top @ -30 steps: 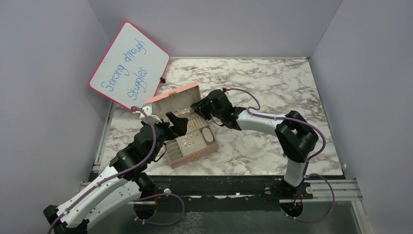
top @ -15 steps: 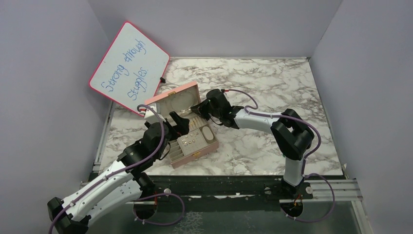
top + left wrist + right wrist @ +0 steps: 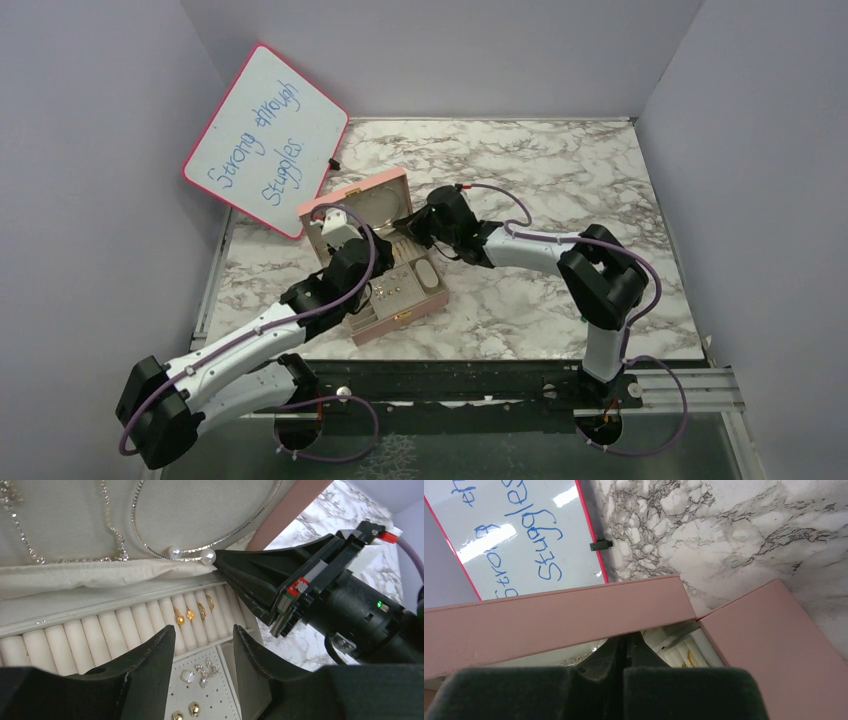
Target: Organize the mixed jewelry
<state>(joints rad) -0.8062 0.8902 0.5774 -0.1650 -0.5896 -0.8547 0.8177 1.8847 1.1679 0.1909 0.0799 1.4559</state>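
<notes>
while the whiteboard (image 3: 265, 140) reads "strong through stuggles", left fingers (image 3: 150, 670) gape, right fingers (image 3: 250, 575) are closed.

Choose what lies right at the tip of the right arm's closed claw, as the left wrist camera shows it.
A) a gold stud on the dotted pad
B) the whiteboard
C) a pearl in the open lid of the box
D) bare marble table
C: the right claw, its jaws pressed together, narrows to a point right against a pearl that lies in the cream-lined lid.

Gold stud (image 3: 177, 715) between the left hand's (image 3: 202, 632) fingers (image 3: 150, 670), clipped by bottom edge.
</notes>
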